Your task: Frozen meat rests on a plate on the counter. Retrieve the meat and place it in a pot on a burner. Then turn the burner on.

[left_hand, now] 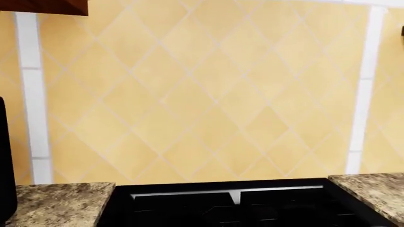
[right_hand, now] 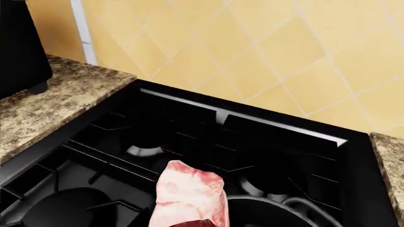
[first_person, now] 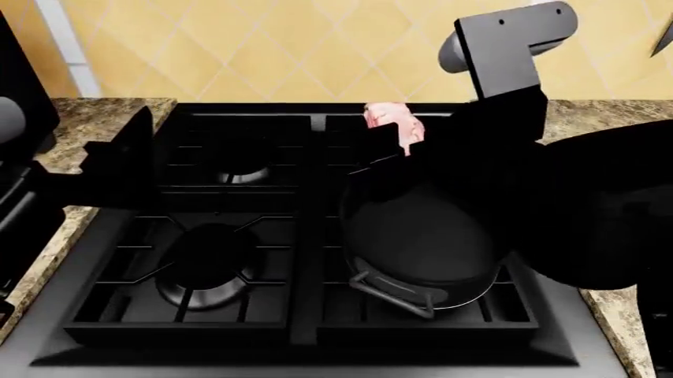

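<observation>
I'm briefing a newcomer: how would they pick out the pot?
Find the black stove set into the speckled granite counter. On its front right burner stands the round dark grey metal pot. It alone has loop handles.

Meat (first_person: pixel 393 123): pink chunk held by right gripper (first_person: pixel 392 150), above the pot's far rim.
Pot (first_person: pixel 421 244): dark, on front right burner.
Left gripper (first_person: pixel 126 157): over stove's (first_person: pixel 210 331) left side.

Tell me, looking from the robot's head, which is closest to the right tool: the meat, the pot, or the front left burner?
1. Frozen meat: held in the right tool.
2. Pot: just below, on the front right burner.
3. Front left burner: farthest, across the stove.
</observation>
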{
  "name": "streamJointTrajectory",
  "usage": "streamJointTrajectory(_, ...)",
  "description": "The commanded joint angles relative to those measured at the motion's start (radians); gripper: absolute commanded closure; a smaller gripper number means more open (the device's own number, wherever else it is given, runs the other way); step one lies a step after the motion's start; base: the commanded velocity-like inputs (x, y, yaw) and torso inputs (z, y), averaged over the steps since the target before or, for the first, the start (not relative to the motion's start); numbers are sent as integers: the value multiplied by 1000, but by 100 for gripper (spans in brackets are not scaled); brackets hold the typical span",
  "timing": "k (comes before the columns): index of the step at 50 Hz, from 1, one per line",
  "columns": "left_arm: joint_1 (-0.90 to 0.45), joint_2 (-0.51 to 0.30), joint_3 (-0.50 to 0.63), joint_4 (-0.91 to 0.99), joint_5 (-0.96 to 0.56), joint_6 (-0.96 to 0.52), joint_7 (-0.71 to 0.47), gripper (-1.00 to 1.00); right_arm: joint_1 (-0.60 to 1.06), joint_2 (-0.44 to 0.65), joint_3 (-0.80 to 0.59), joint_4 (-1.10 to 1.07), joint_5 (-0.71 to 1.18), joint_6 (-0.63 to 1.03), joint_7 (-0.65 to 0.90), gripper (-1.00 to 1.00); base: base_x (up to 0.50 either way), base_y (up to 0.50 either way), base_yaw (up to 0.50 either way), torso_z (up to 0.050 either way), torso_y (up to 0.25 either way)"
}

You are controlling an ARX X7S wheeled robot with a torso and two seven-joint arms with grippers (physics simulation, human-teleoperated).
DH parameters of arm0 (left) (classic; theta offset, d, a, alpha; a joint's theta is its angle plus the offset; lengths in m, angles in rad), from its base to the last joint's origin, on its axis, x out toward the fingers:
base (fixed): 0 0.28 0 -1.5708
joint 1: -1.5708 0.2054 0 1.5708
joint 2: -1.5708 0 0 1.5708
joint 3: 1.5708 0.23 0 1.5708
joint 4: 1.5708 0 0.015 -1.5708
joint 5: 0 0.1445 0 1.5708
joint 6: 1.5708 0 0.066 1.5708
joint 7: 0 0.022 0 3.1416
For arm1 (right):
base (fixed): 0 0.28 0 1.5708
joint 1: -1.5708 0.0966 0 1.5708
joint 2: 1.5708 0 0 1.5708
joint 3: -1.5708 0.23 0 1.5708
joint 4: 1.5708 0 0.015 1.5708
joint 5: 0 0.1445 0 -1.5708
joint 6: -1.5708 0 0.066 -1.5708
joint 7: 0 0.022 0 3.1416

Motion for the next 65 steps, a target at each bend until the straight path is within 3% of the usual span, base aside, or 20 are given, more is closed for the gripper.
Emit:
streamJointTrajectory(1, 4, 8, 12, -13, 26, 8, 24, -100, 145, 35, -100, 169, 149, 46, 108, 100, 0, 0, 0, 0, 0)
streamJointTrajectory(21, 40, 25, 11, -15, 59, 31, 54, -100, 206, 128, -261, 169, 440, 1, 266, 100, 0, 0, 0, 1, 1)
streamJointTrajectory(65, 110, 36, 23, -34, 144, 62, 102, -100, 91, 78, -254, 340, 55, 102, -58, 100, 0, 0, 0, 0, 0)
